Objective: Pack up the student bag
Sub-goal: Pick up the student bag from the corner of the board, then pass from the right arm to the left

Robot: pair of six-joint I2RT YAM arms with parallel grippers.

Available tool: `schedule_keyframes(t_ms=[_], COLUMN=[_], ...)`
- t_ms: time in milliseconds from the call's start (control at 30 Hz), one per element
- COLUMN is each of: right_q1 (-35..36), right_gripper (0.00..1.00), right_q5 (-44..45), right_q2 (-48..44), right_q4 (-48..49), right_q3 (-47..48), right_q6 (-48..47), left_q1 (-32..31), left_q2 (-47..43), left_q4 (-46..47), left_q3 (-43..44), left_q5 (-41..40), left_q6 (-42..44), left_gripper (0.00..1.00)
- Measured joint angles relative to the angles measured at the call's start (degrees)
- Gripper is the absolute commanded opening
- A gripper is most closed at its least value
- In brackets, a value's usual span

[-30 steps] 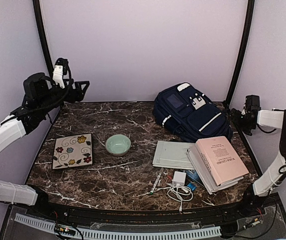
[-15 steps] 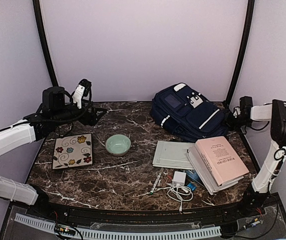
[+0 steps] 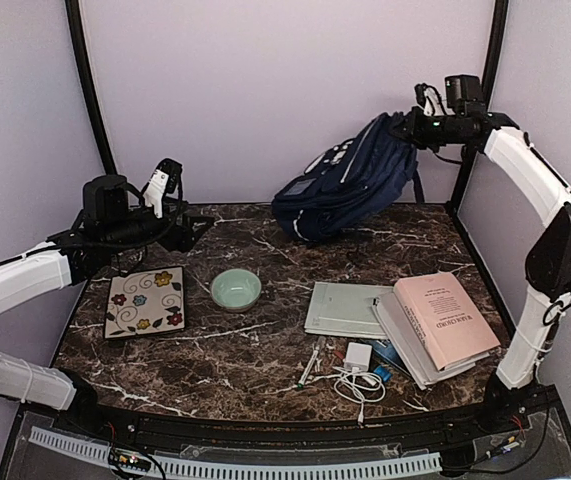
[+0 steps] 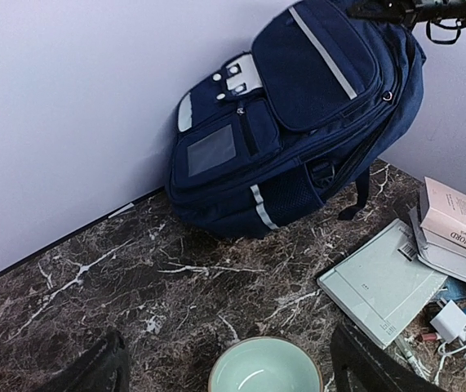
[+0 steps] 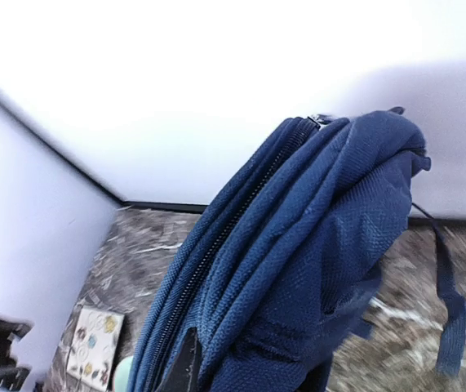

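Observation:
The student bag is a navy backpack with white stripes, hanging slanted at the back of the table. Its upper end is raised and its lower end rests on the marble. My right gripper is high at the back right, shut on the fabric of the raised end. In the right wrist view the blue fabric and a closed zip fill the middle of the frame and bunch between the jaws of the right gripper. My left gripper hovers open over the back left, facing the bag, with nothing between its fingers.
A pale green bowl and a floral tile lie left of centre. At the front right lie a grey flat case, a pink book on a stack, a white charger with cable and a pen.
The right gripper closed on the bag's right end and swung that end up off the table, tipping the bag leftward. The left arm came down and rightward earlier, then held still.

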Motion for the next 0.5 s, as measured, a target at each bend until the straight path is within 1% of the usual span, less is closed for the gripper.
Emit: schedule_keyframes(t_ms=[33, 100, 167, 267, 400, 500], right_q1=[2.27, 6.58, 8.31, 8.79, 8.44, 8.48], right_gripper=[0.00, 0.00, 0.00, 0.00, 0.00, 0.00], right_q5=[-0.33, -1.40, -2.56, -6.45, -15.39, -18.84], right_q2=[-0.20, -1.92, -3.50, -6.10, -8.90, -11.41], right_q4=[0.48, 1.49, 1.62, 1.70, 3.08, 3.17], right_q3=[1.97, 2.86, 2.58, 1.62, 1.42, 1.11], right_q6=[-1.14, -3.72, -5.35, -6.34, -6.51, -8.70], left_q1=[0.00, 0.00, 0.00, 0.00, 0.00, 0.00], left_q2=[0.00, 0.00, 0.00, 0.00, 0.02, 0.66], left_q4=[0.11, 0.31, 0.31, 0.33, -0.28, -2.32], left_q3=[0.00, 0.00, 0.00, 0.00, 0.20, 1.86], left_q5=[0.15, 0.15, 0.15, 0.37, 0.44, 0.85], left_q6=[0.00, -0.04, -0.04, -0.15, -0.68, -0.90], left_gripper=[0.87, 0.88, 0.88, 0.88, 0.87, 0.87])
